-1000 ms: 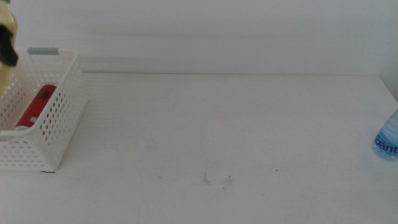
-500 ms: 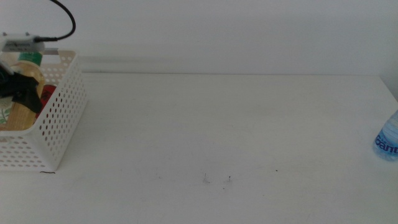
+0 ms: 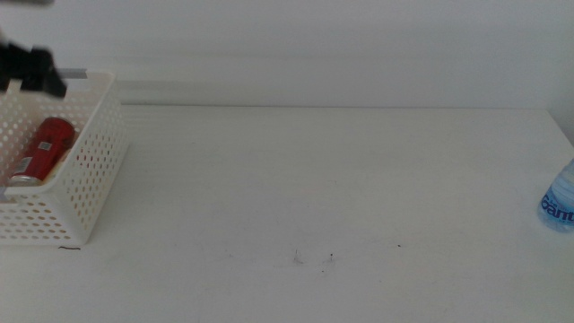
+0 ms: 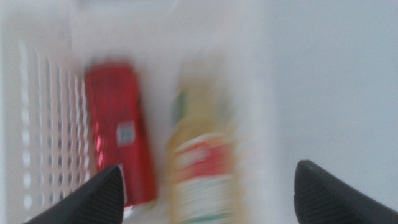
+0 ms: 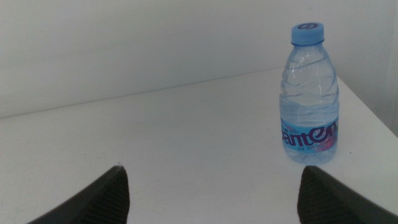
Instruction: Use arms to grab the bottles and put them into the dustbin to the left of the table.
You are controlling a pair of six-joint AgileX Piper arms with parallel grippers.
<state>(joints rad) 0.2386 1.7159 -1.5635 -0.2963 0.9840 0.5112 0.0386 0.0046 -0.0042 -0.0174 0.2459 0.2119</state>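
The dustbin point(image 3: 85, 170), a white perforated basket, stands at the table's left end. A slim red can point(image 3: 43, 148) lies inside it. In the blurred left wrist view the red can point(image 4: 121, 146) and the yellow tea bottle point(image 4: 202, 168) lie side by side in the basket. My left gripper point(image 4: 208, 193) hangs open above them, holding nothing, and shows as a dark blur point(image 3: 31, 70) over the basket's far rim. The blue-capped water bottle point(image 5: 309, 93) stands upright at the table's right edge point(image 3: 558, 202). My right gripper point(image 5: 211, 190) is open, short of the water bottle.
The white table point(image 3: 314, 179) runs from the basket to the water bottle, with a few tiny dark specks point(image 3: 314, 258) near the front. A white wall stands behind the table's far edge.
The left gripper brought the yellow tea bottle down into the basket, let it go and rose toward the far rim. The bottle now lies beside the red can. The water bottle has not moved.
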